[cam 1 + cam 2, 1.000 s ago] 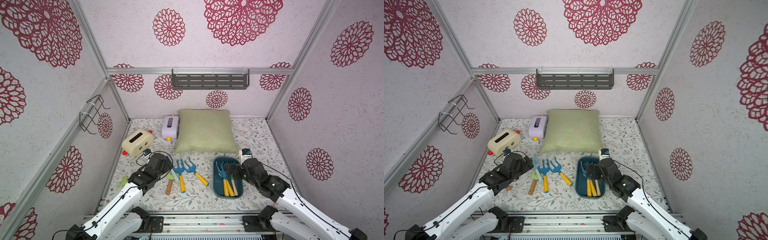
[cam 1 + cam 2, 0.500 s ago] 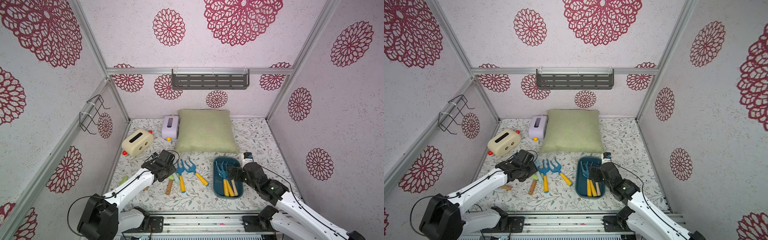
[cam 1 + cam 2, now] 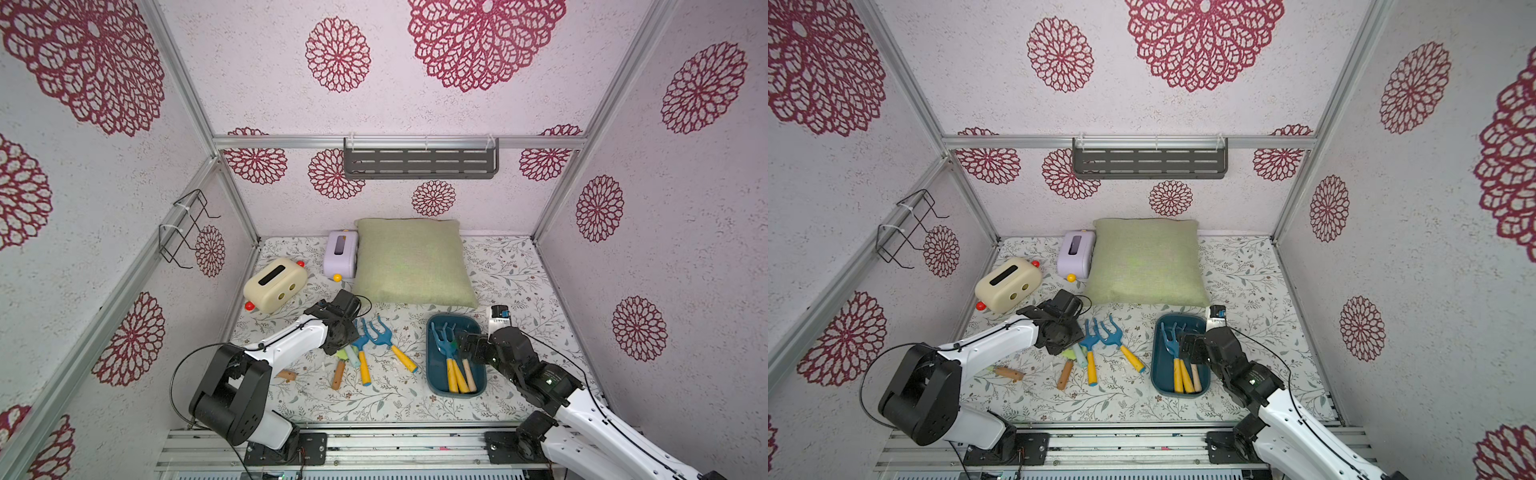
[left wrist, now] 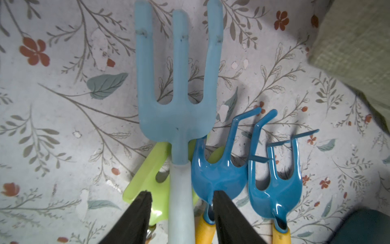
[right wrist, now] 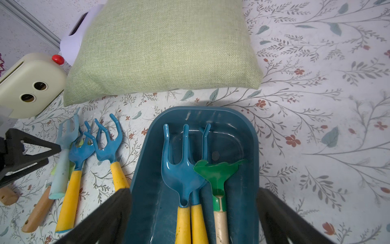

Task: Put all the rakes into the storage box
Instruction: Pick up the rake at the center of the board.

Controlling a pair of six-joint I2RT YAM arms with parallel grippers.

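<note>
Left jaws, narrow but not gripping, straddle the handle of the pale blue rake (image 4: 177, 118), tines pointing away; right jaws gape over the storage box (image 3: 435, 370)

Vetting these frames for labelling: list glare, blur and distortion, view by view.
In both top views: even light, sharp, walls splayed by a wide lens. Left wrist: glare spots on the dark blue rakes; pale blue rake slightly soft. Right wrist: crisp, faint glare streaks on the storage box far wall.
</note>
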